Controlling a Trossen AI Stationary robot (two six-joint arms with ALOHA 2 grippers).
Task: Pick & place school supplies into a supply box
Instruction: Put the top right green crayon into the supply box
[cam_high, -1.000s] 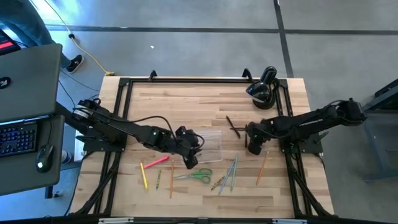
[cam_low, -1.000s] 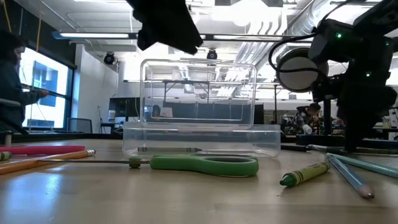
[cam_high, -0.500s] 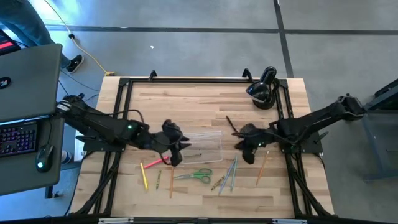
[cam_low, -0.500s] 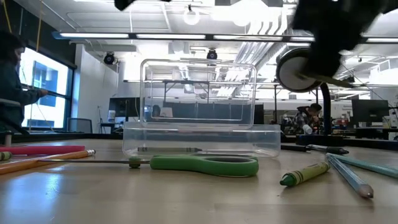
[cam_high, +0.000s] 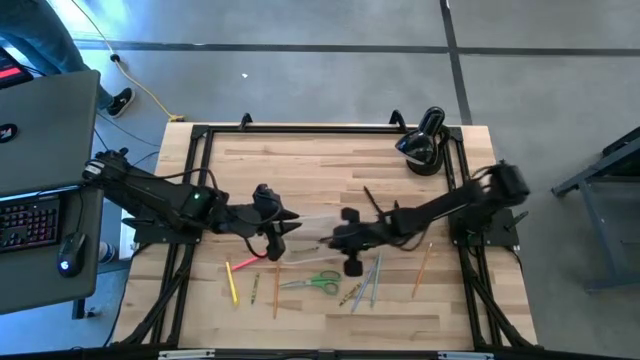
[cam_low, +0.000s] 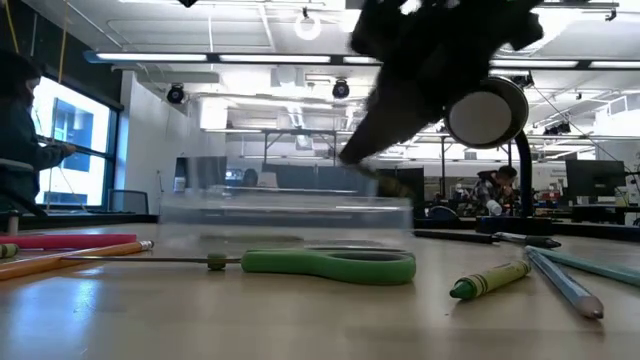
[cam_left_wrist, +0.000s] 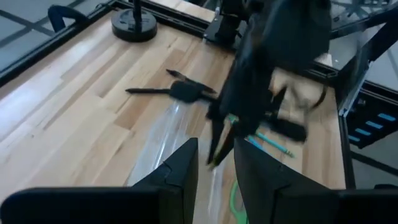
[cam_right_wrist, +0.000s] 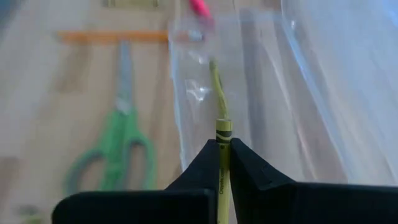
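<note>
Over the clear shallow plastic box (cam_high: 315, 230), the right gripper (cam_right_wrist: 222, 163) pinches a yellow-green crayon (cam_right_wrist: 221, 155). Green-handled scissors (cam_high: 318, 283) and most pencils are not yet boxed; the left gripper (cam_high: 272, 235) hangs half-open, empty.

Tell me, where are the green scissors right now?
In the high view the green scissors lie flat on the table's near half, just in front of the clear box, between the pink pencil and the right gripper.

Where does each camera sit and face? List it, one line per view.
High: above the table, looking straight down; both arms, left gripper, right gripper.
Low: at tabletop height, looking level across scissors to supply box; right arm overhead.
Left wrist: on left arm, facing right arm; own fingers below.
Right wrist: on right arm, facing box; own fingers pinch yellow crayon.
Shared: high, low, right wrist show scissors.
</note>
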